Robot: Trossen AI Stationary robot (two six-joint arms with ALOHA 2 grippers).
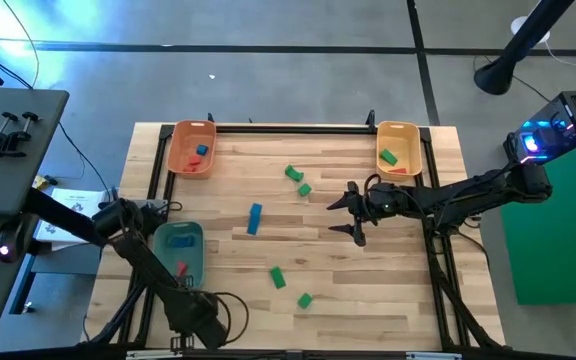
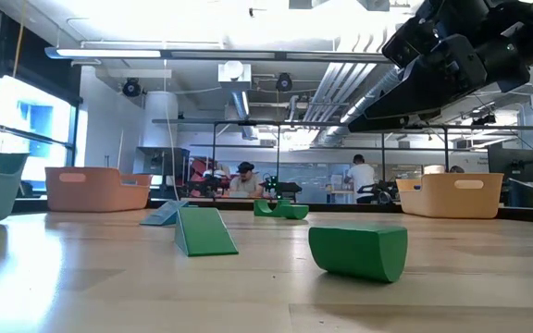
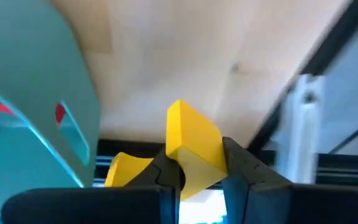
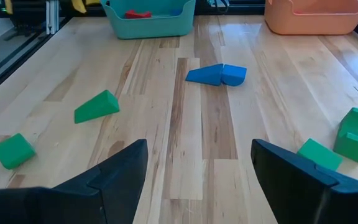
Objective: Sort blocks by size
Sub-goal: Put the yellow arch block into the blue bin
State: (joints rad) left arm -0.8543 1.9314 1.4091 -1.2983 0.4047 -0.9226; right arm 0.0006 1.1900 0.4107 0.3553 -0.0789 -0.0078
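My left gripper (image 1: pixel 156 207) is at the table's left edge, beside the teal tray's (image 1: pixel 180 250) near end, shut on a yellow block (image 3: pixel 191 140). My right gripper (image 1: pixel 351 216) is open and empty above the table's right middle; it also shows in its wrist view (image 4: pixel 197 168). Loose blocks lie flat on the wood: two green ones (image 1: pixel 293 172) (image 1: pixel 304 188), two touching blue ones (image 1: pixel 255 218) and two more green ones (image 1: pixel 278 276) (image 1: pixel 304 299). The nearest green ones show in the low view (image 2: pixel 357 252) (image 2: pixel 204 231). My left gripper pinches the yellow block's lower part (image 3: pixel 194 171) between its two fingers. The block's upper end (image 3: pixel 182 115) sticks out past the fingertips. Nothing shows under the block; the table lies well beyond it.
The teal tray holds a red block (image 1: pixel 181 268). An orange tray (image 1: pixel 191 147) at the far left holds a blue and a red block. A paler orange tray (image 1: pixel 399 147) at the far right holds a green and a red block. A black frame rail (image 1: pixel 288 128) rims the table.
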